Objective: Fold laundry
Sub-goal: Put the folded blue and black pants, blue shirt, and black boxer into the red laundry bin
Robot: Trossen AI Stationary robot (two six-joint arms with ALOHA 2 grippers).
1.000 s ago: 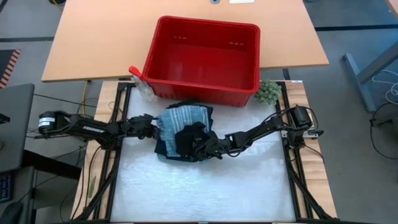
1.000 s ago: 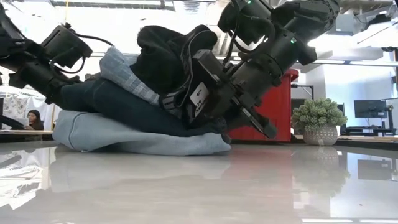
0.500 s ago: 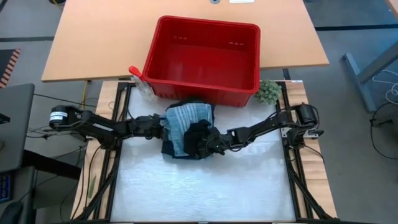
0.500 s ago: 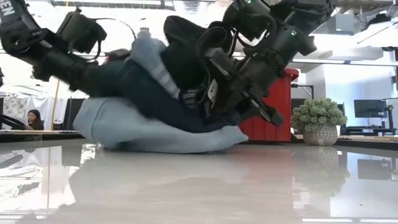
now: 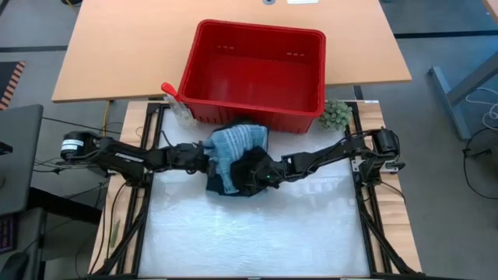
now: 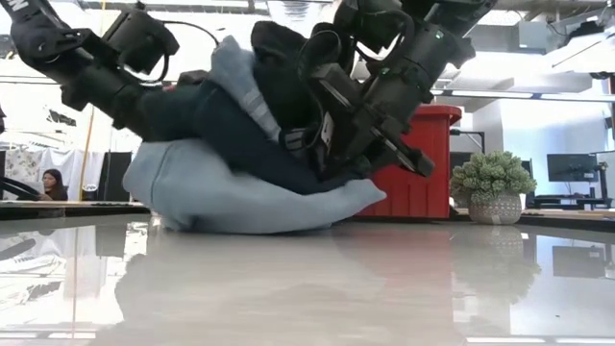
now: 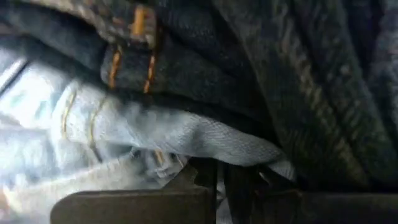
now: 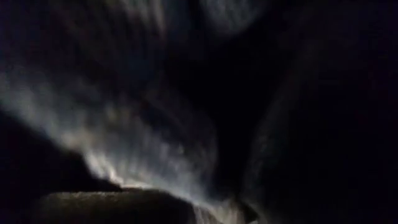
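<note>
Both sets of jaws were buried in the laundry (image 5: 237, 159), just in front of the red basket (image 5: 257, 70): the left jaws (image 5: 204, 159) shut, the right jaws (image 5: 261, 175) narrow on black cloth. Low down, both arms were angled into the pile on the counter (image 6: 384, 288). A lift of the laundry was judged under way.
</note>
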